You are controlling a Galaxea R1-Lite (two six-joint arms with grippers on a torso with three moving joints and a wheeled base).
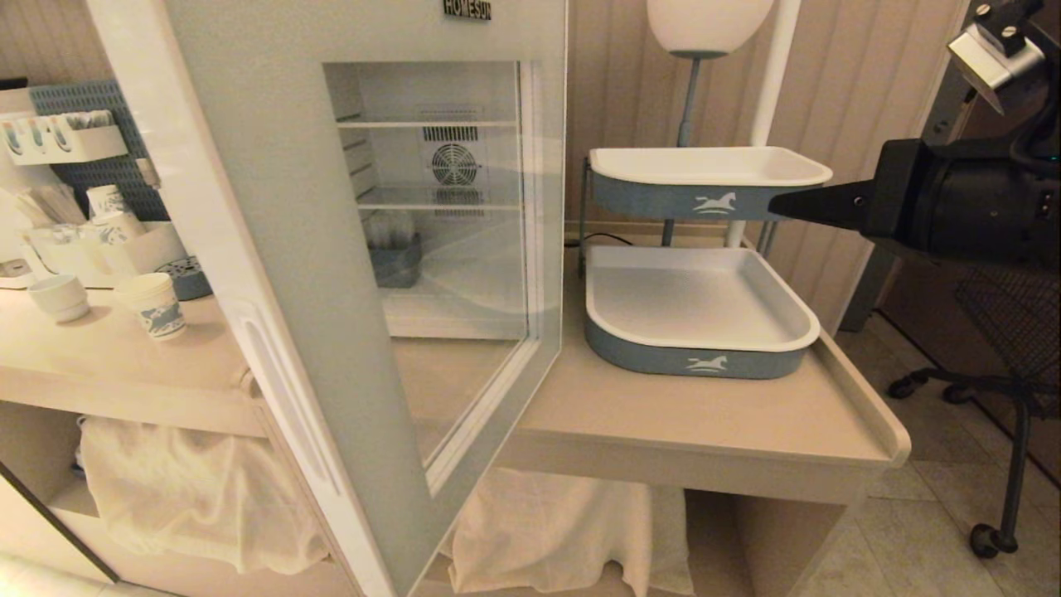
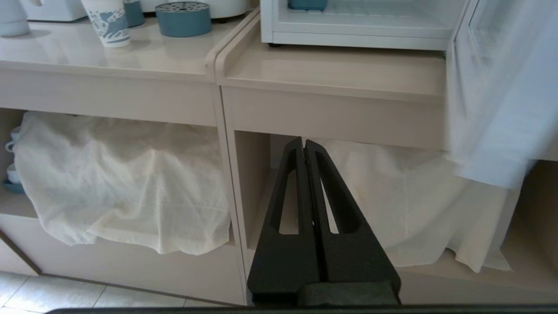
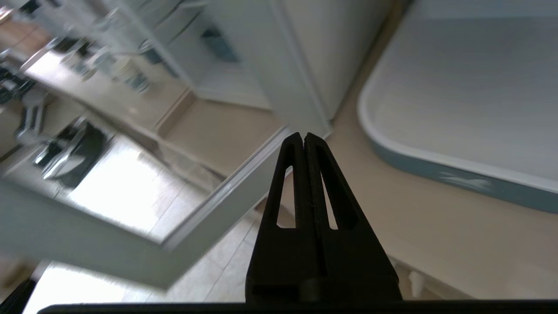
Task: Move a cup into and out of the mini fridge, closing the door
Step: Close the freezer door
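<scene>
We see the clenched right claw, empty, beside the blue-and-white two-tier tray on the beige worktop, right of the white mini fridge, whose glass-windowed door stands open between.

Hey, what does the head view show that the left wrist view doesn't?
Only the head view: the right gripper, shut, beside the two-tier tray, plus the fan inside the mini fridge. Only the left wrist view: the left gripper, shut, parked low before the cloth-covered shelves. Both: the open door and the short paper cup.
</scene>
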